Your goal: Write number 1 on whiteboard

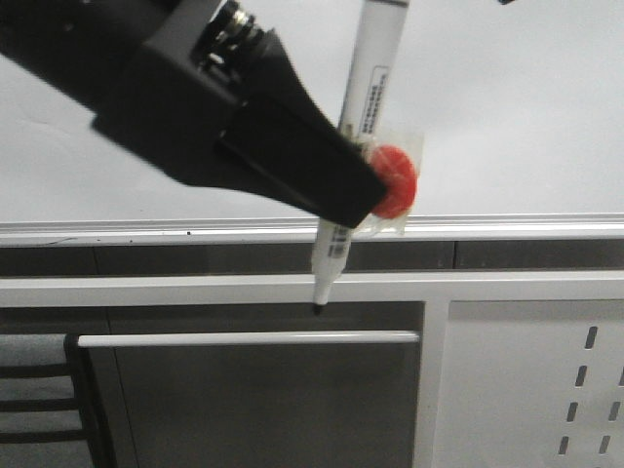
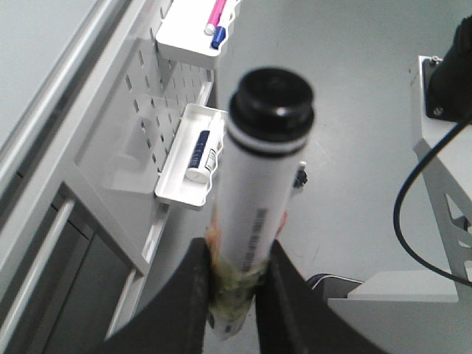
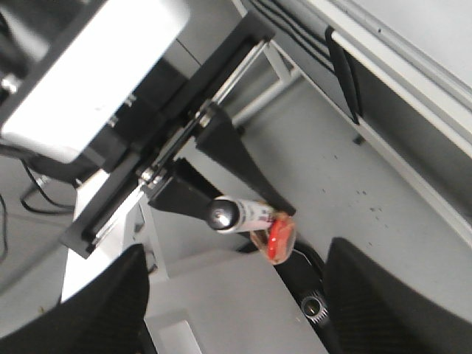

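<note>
1. From the front view I see the left gripper [image 1: 366,200] reaching in from the upper left, its black body hiding much of the whiteboard [image 1: 507,107] behind it.
2. The left gripper pinches the marker [image 1: 353,146]; the left wrist view shows both fingers [image 2: 284,295] pressed against the barrel over a wad of tape [image 2: 236,287].
3. The marker stands nearly upright, slightly tilted, black tip [image 1: 320,307] pointing down. The tip lies below the rail [image 1: 507,228], in front of the white frame bar [image 1: 195,290], not on the board.
4. A red disc [image 1: 395,180] under clear tape sits on the barrel at the grip.
5. I find no stroke on the visible board surface; the gripper covers part of it.
6. To the right, below the rail, is a perforated panel [image 1: 546,390]. The left wrist view shows two white trays on it: one [image 2: 193,151] holding a marker, another [image 2: 199,33] holding pens.
7. The right gripper [image 3: 236,295] is spread wide and holds nothing; between its fingers I see the left gripper with the marker.
</note>
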{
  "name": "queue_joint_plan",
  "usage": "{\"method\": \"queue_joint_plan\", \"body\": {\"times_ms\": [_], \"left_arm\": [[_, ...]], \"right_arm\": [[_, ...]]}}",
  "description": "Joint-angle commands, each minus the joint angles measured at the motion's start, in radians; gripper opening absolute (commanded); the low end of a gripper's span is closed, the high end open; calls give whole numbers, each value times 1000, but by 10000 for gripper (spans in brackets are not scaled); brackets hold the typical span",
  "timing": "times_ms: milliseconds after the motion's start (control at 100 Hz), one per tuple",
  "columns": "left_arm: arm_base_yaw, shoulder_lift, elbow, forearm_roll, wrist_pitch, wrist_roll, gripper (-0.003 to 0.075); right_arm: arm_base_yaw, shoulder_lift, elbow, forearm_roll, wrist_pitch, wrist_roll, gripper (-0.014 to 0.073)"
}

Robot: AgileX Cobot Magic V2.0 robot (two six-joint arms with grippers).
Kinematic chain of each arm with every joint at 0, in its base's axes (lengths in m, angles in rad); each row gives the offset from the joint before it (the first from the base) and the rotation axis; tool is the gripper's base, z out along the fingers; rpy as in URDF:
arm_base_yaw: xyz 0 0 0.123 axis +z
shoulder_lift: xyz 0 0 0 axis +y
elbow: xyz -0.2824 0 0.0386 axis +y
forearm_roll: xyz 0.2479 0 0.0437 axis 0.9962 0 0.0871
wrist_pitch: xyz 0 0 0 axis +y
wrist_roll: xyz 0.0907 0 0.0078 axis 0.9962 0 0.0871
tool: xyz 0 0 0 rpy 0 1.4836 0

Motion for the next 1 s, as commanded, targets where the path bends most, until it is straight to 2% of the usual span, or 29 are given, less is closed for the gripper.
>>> {"method": "queue_joint_plan", "body": {"times_ms": [0, 310, 430, 640, 770, 870, 940, 990], "left_arm": [[-9, -7, -53, -37, -2, -11, -20], [-9, 11, -79, -37, 6, -11, -20], [-9, 11, -79, -37, -1, -11, -20], [-9, 11, -79, -35, -15, -11, -20], [-7, 9, -79, -31, -24, -11, -13], [20, 0, -79, -33, -10, -11, 87], [58, -16, -79, -39, 6, -31, 211], [95, -35, -79, -49, 32, -35, 328]], "right_arm": [[47, 7, -70, -6, -12, 32, 449], [113, 74, -100, -47, -43, 48, 436], [120, 92, -100, -47, -41, 48, 298], [126, 97, -102, -43, -51, 17, -62], [126, 97, -102, -50, -46, 15, -64], [126, 97, -102, -64, -55, 15, -63], [126, 93, -102, -75, -67, 15, -62], [126, 86, -100, -87, -78, 15, -62]]}}
